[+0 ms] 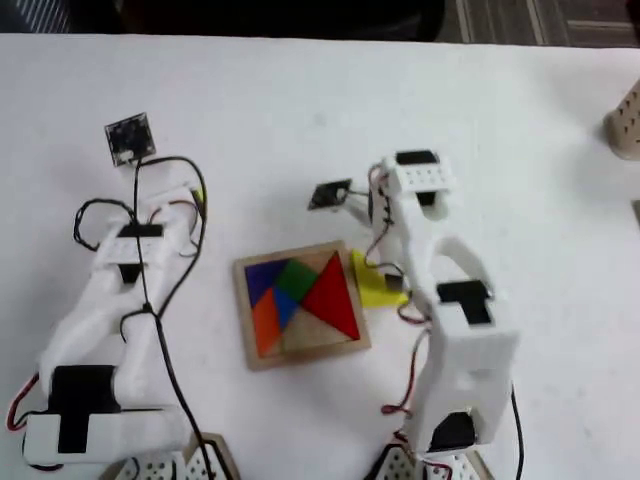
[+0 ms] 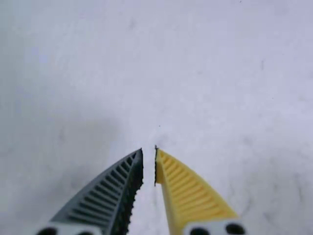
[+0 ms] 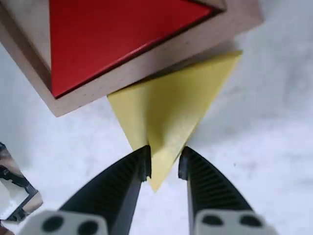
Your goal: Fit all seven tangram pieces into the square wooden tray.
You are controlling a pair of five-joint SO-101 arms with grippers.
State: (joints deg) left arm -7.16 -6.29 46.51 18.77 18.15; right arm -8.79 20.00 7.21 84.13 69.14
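My right hand (image 3: 164,165) pinches one corner of the yellow triangle (image 3: 171,105), which lies outside against the wooden tray (image 3: 146,63) rim. I'd best lift it clear of the rim before lowering it flat. My left hand (image 2: 149,164) is nearly closed and empty.

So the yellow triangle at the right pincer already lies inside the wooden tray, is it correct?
Not quite. The yellow triangle at the right pincer is outside the wooden tray, against its outer edge. The right wrist view shows it.

No text, label, number or sign can be read on anything in these views.
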